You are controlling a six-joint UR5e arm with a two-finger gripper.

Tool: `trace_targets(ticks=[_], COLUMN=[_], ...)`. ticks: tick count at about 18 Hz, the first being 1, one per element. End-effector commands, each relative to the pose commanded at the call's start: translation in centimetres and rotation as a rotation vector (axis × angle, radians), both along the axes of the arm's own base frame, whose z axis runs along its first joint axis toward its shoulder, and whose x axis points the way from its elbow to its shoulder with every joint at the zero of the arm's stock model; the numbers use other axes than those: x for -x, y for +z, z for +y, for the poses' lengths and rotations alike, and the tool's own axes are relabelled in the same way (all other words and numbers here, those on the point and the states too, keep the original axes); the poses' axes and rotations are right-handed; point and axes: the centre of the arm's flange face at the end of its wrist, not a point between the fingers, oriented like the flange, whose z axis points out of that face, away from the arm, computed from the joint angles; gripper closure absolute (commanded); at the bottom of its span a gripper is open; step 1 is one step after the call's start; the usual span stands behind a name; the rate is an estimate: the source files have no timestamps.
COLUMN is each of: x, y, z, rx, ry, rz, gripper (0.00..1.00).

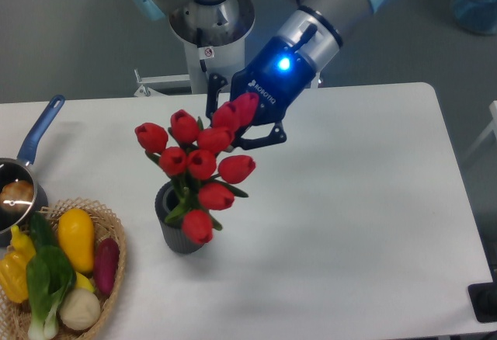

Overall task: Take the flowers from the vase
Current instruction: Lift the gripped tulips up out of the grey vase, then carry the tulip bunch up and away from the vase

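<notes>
The flowers [199, 161] sit in the vase [180, 235], just below and in front of your claw [239, 123]. Buds hide its tips, so I cannot tell its grip. Close on buds, not stems, and you'll likely crush them or tip the vase.

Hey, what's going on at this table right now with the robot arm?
A robot arm's gripper is reaching down behind a bunch of red tulip buds with green stems. The flowers sit in a small dark grey ribbed vase on the white table. The buds hide the jaws, so I cannot tell whether they are holding the bunch. At the left are a wicker basket of vegetables and a blue-handled steel saucepan.
</notes>
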Motion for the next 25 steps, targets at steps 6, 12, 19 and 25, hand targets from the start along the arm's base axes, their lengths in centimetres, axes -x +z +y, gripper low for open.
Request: trace_targets(ticks=[6, 12, 19, 25], x=[1.1, 2.3, 7.8, 11.1], y=[1.3, 1.6, 2.6, -1.4], z=[-0.9, -1.9, -5.8, -8.4], rx=[-0.015, -0.017, 0.012, 0.225], ry=[0.035, 0.066, 0.170, 0.176], rz=[-0.051, -0.052, 0.082, 0.371], gripper=[0.90, 0.90, 0.96, 0.96])
